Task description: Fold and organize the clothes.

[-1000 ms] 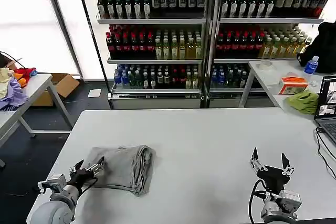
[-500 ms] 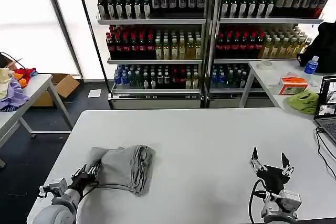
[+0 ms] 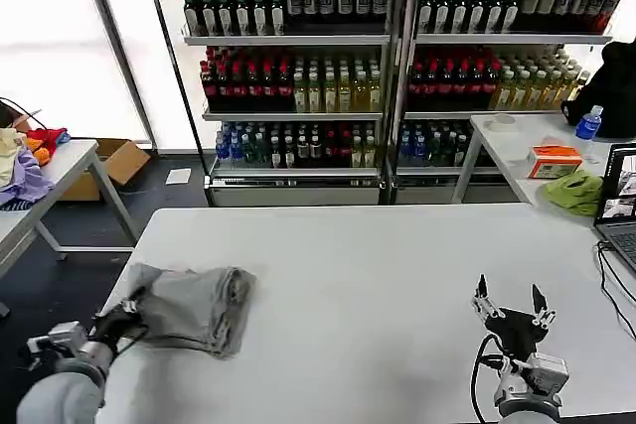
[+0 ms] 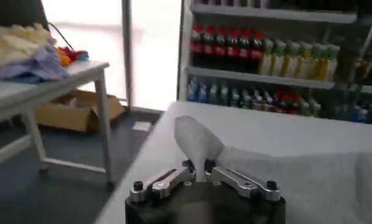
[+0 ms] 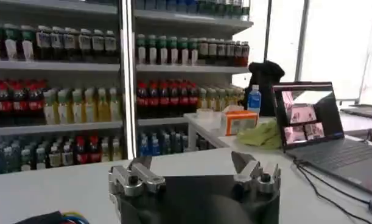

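Observation:
A folded light grey shirt (image 3: 194, 307) lies bunched near the front left corner of the white table (image 3: 368, 265). My left gripper (image 3: 124, 317) is at the shirt's left edge and is shut on a pinched fold of it. In the left wrist view the grey cloth (image 4: 198, 140) rises in a hump straight out of the closed left gripper (image 4: 198, 168). My right gripper (image 3: 512, 303) hovers over the front right of the table, open and holding nothing. In the right wrist view the right gripper (image 5: 195, 163) has its fingers spread wide above bare tabletop.
Shelves of bottles (image 3: 298, 76) stand behind the table. A side table at left holds a heap of fabric (image 3: 22, 164), with a cardboard box (image 3: 117, 159) beside it. At right are a laptop (image 3: 621, 208), a lime-green cloth (image 3: 574, 192) and an orange box (image 3: 555, 160).
My left gripper closed on the shirt's edge and dragged the shirt leftward, toward the table's left edge. The right arm has stayed still.

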Available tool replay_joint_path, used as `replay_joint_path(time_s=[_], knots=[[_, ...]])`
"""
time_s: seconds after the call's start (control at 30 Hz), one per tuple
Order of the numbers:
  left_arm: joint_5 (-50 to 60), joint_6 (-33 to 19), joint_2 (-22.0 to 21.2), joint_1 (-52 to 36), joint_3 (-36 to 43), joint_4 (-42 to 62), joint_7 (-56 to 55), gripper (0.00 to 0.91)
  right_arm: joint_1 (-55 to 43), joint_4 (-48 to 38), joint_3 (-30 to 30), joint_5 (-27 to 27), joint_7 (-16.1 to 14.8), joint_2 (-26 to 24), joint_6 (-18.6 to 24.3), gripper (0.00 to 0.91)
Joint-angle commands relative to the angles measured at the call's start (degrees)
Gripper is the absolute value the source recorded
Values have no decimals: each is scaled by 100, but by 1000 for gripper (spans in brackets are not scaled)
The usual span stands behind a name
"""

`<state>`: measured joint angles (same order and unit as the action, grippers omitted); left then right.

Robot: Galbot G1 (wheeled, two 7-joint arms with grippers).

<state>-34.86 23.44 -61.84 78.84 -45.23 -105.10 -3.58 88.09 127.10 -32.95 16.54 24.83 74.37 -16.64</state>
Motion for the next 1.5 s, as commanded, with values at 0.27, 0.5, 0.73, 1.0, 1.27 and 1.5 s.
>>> replay_joint_path(time_s=[0.27, 0.5, 0.73, 1.0, 1.27, 1.5], knots=[[837, 24, 1153, 160, -811, -820, 222, 0, -83, -196, -14, 34, 10, 30, 30, 907], [109, 462, 584, 174, 1430, -1820, -302, 0, 76, -188, -208, 14, 25, 86, 36, 907], [-688, 816, -452, -1003, 3317, -1695, -1069, 0, 127, -242, -284, -116, 0, 357, -12, 907], [-418, 790, -1616, -2354, 4441, -27, -1298, 101, 347, -267, -339, -319, -60, 601, 13, 907], [36, 668, -1699, -2632, 4461, 656, -1179, 907, 295, -216, -269, -464, -115, 646, -64, 907], [-992, 408, -1608, -2450, 4260, 113, -806, 907, 72, -384, -95, -472, -182, 562, -173, 907]])
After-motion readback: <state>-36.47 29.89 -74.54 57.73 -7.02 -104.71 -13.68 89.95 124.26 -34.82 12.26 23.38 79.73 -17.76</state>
